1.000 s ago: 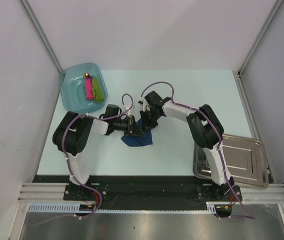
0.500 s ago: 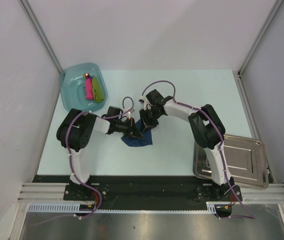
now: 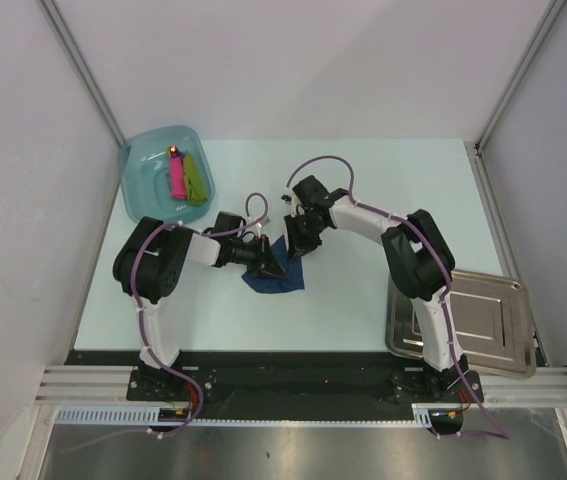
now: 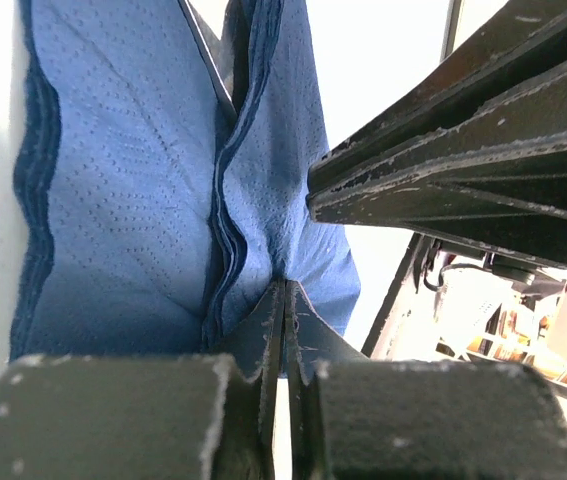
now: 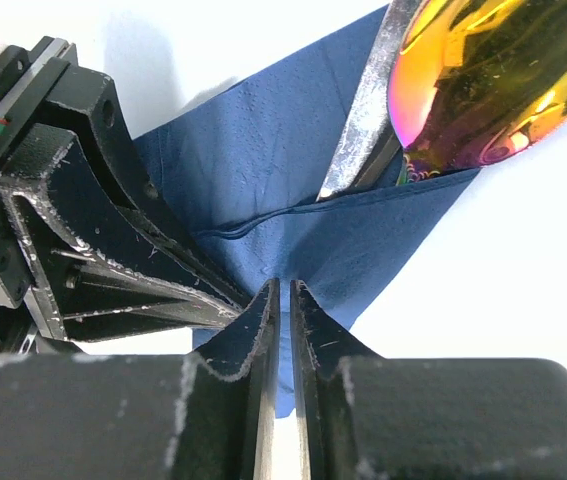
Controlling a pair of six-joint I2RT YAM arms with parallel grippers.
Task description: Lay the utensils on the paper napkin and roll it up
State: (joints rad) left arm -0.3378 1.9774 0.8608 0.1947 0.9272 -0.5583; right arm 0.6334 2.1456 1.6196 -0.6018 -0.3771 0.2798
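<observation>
The left arm (image 3: 155, 335) and right arm (image 3: 431, 330) are wearing white shells between bulky black joints — purple cables (image 3: 318, 160) are looping along both. Their black end effector fingers (image 5: 248, 335) are showing scuffed grey edges.

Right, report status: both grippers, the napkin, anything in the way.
Left gripper shut on paper napkin fold. Right gripper jaws nearly together at its edge, grip unclear. Utensils tucked in the fold. Grippers crowd each other.

The paper napkin (image 4: 133, 200) ahead of the left pincer (image 4: 285, 300) is seen in navy blue, patterned all over with fine embossed dots. That pincer and the right pincer (image 5: 285, 290) are coloured black, flecked with pale scuffs. Beyond the right pincer's tips, the utensils (image 5: 483, 70) are rendered in mirror-bright orange-gold shading to purple, with a silver stem alongside. The bench (image 5: 523, 300) is shown pale, almost white.
</observation>
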